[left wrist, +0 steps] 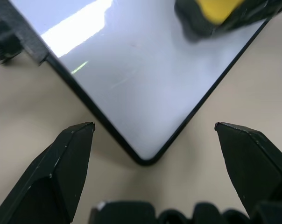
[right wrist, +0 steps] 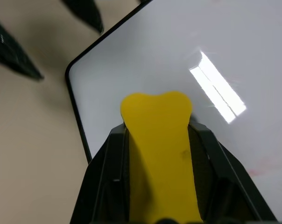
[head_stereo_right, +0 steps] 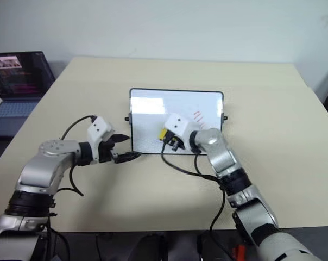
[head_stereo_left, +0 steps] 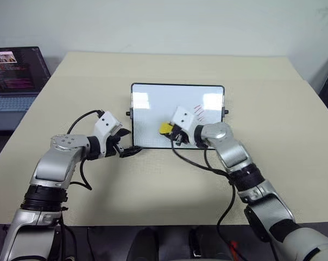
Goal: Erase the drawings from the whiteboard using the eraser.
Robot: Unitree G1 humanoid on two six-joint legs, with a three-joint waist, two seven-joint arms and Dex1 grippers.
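The whiteboard (head_stereo_left: 153, 109) stands tilted on the beige table, black-framed, with small knobs at both sides. Red drawings (head_stereo_left: 199, 112) remain as thin strokes on its right part. My right gripper (head_stereo_left: 172, 133) is shut on the yellow eraser (head_stereo_left: 165, 128), which sits over the board's lower middle; the eraser (right wrist: 159, 140) is squeezed between both fingers. My left gripper (head_stereo_left: 127, 142) stands open at the board's near left corner (left wrist: 143, 158), a finger on each side of it, holding nothing.
An open laptop (head_stereo_left: 14, 76) sits on a lower surface at the far left. The table (head_stereo_left: 272, 157) stretches bare to the right of the board and in front of it. Cables trail from both wrists.
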